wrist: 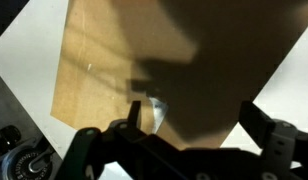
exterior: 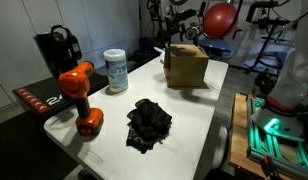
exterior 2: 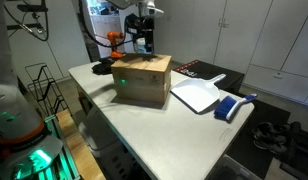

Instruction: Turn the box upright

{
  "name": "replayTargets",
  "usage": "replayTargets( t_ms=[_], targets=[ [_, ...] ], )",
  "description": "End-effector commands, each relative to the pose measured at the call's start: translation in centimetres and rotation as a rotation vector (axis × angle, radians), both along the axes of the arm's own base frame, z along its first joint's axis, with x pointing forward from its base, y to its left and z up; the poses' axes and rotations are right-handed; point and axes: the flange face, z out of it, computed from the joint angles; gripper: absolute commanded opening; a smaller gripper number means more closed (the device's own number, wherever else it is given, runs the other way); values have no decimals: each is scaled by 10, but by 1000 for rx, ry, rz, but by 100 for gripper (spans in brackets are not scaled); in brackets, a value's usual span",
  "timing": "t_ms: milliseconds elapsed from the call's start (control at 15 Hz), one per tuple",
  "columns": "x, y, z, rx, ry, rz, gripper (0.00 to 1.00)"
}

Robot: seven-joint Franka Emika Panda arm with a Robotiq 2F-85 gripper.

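The plain brown cardboard box [exterior: 186, 68] sits on the far end of the white table [exterior: 194, 120]. In an exterior view it is at the table's middle [exterior 2: 142, 82]. My gripper [exterior: 180, 40] hangs just above the box's top, near its far edge, in the second exterior view [exterior 2: 145, 44]. In the wrist view the box's top [wrist: 124, 60] fills most of the picture, partly in shadow. My gripper's fingers [wrist: 194, 112] are spread wide apart with nothing between them. I cannot tell whether they touch the box.
An orange drill [exterior: 79, 95], a white tub [exterior: 116, 71] and a crumpled black cloth [exterior: 149, 123] lie on the near part of the table. A white dustpan [exterior 2: 197, 96] and a blue brush [exterior 2: 230, 106] lie beside the box.
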Motion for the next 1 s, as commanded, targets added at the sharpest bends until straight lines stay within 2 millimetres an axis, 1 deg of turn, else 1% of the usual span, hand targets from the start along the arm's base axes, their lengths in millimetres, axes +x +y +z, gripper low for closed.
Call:
replayTargets(
  t_ms=[0, 200, 333, 667, 800, 933],
  targets=[
    [15, 6, -13, -27, 48, -27, 100],
    [26, 10, -22, -19, 27, 0, 100],
    [30, 14, -22, -9, 17, 8, 100],
    [35, 22, -19, -2, 7, 16, 100],
    [35, 22, -23, -17, 27, 8, 100],
    [33, 18, -31, -38, 63, -6, 100]
  ],
)
